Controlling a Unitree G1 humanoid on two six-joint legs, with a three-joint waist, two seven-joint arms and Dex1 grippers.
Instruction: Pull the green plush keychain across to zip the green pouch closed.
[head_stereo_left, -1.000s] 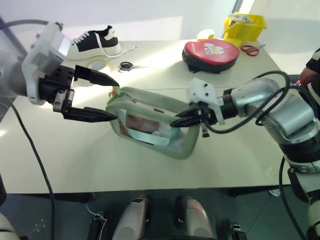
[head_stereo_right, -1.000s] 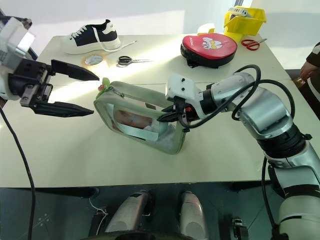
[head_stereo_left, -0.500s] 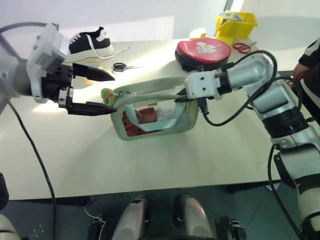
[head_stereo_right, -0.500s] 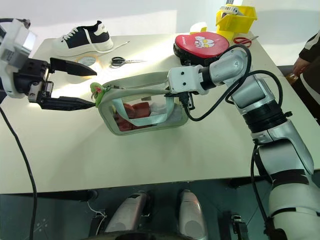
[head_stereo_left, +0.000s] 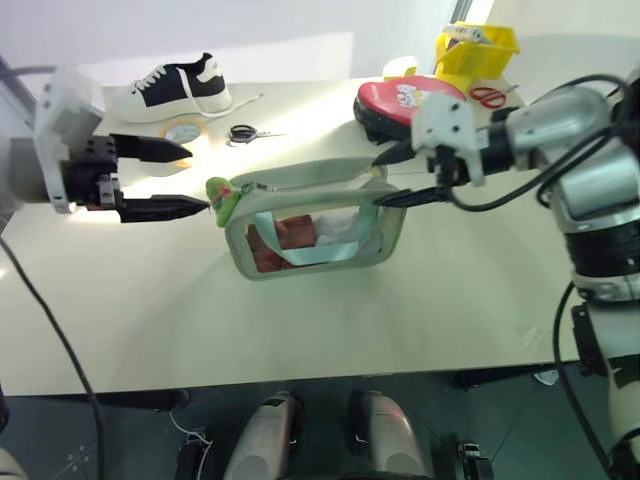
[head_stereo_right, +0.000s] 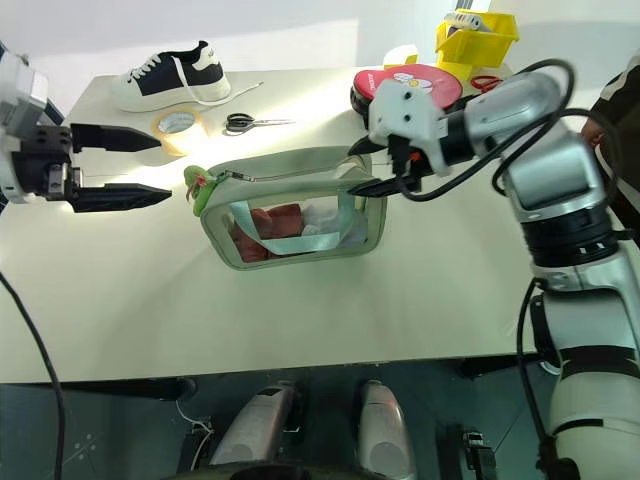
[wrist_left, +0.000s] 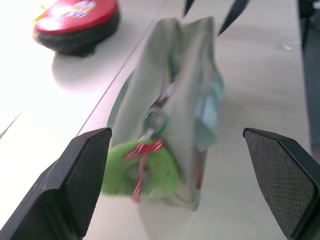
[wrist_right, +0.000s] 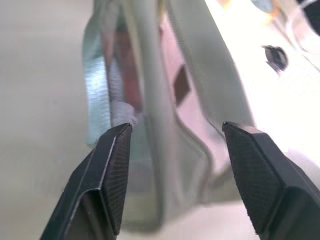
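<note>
**A:** Left wrist view puts the keychain straight ahead, between the two spread fingers and out past their tips. Nothing is held there.

**B:** And from the head camera?

**A:** The pouch stands near the middle of the surface, long axis running left to right, zipper along the top. The keychain hangs at its left end, just beside the tips of the left gripper. That gripper points along the pouch's length, toward the right edge, its fingers parted and empty.

**B:** What about the right gripper?

**A:** It is at the pouch's right end, just above the top corner, pointing back toward the left edge. Its fingers are apart with the pouch's end ahead, between them, and I see no clamp on the fabric. I judge it released.

**B:** So which arm takes the charm?

**A:** The left, by a wide margin; the right is a whole pouch-length away. I'd say the left fingers need to go a little farther in and close on the keychain, then draw it along the long axis toward the right end.

**B:** Risk?

**A:** With the right end unheld, the soft pouch may slide or fold rather than zip.
</note>
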